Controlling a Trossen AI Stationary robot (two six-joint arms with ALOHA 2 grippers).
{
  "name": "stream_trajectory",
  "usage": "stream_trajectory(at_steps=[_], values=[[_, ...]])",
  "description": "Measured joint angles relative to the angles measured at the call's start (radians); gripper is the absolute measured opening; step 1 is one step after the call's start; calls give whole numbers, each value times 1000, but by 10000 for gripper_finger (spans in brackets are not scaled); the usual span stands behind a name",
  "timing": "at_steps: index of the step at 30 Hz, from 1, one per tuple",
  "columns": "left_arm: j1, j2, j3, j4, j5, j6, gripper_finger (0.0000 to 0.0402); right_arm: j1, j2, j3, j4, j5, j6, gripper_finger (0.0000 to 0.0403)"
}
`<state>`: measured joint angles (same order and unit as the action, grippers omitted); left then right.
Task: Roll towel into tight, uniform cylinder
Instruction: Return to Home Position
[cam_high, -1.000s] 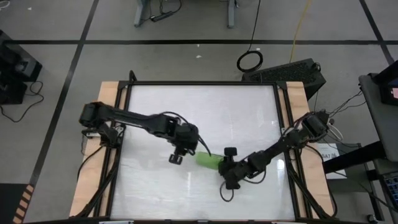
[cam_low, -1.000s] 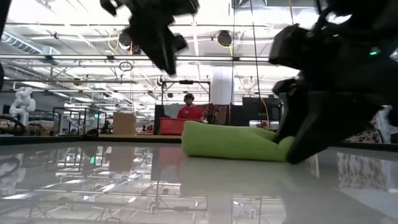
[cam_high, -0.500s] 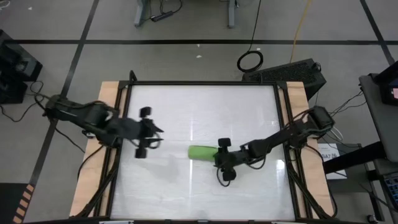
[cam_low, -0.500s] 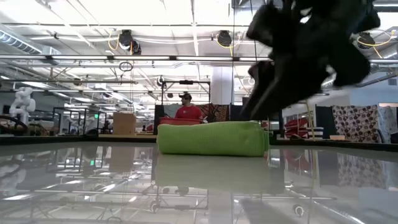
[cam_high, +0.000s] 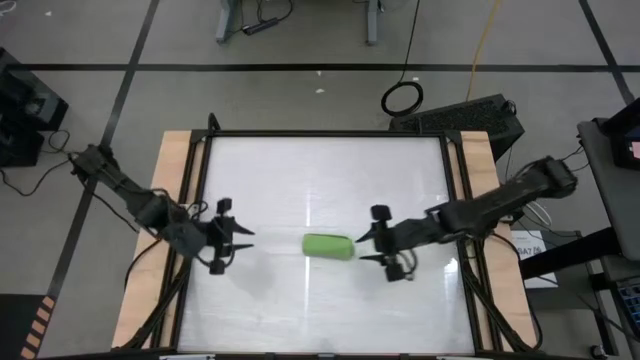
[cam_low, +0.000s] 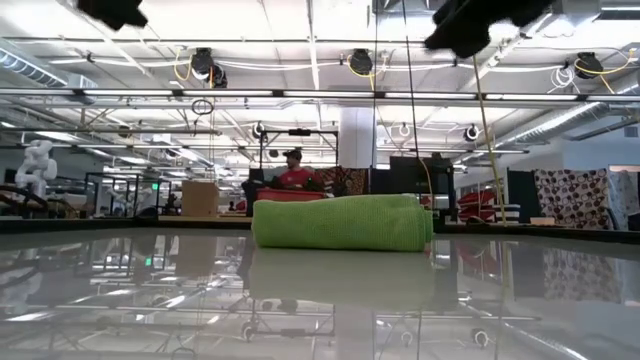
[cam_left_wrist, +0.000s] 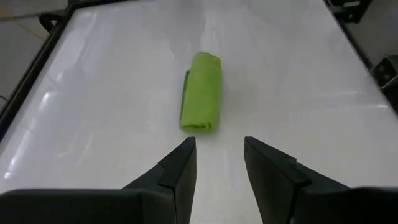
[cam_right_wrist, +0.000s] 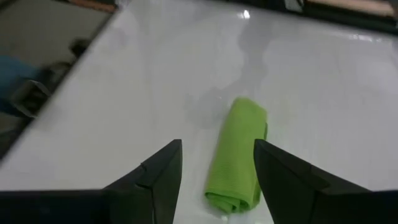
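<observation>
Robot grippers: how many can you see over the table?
2. The left gripper hangs open over the table's left side; the right gripper hangs open just right of the rolled green towel. Neither touches it.

The left claw (cam_left_wrist: 217, 144) hangs over the white desk (cam_left_wrist: 106, 99), its two dark fingers (cam_left_wrist: 177, 168) spread with nothing between them. Just ahead lies the green towel (cam_left_wrist: 201, 92), rolled into a short cylinder, one end facing the claw.
</observation>
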<state>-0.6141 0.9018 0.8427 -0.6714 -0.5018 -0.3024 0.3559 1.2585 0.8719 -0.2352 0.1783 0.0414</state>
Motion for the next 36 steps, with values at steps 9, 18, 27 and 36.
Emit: stream_trajectory(at_steps=[9,18,27,36], values=[[-125,-59,-346,424,-166,39,141,65,-342,-171,-22,46,43,177],[-103,-150,-699,894,-357,73,141,130,-645,-668,357,54,170,167],[-10,-207,-836,1013,-342,-5,141,139,-713,-858,550,58,144,167],[49,-205,-836,995,-340,2,141,135,-712,-858,569,62,48,166]])
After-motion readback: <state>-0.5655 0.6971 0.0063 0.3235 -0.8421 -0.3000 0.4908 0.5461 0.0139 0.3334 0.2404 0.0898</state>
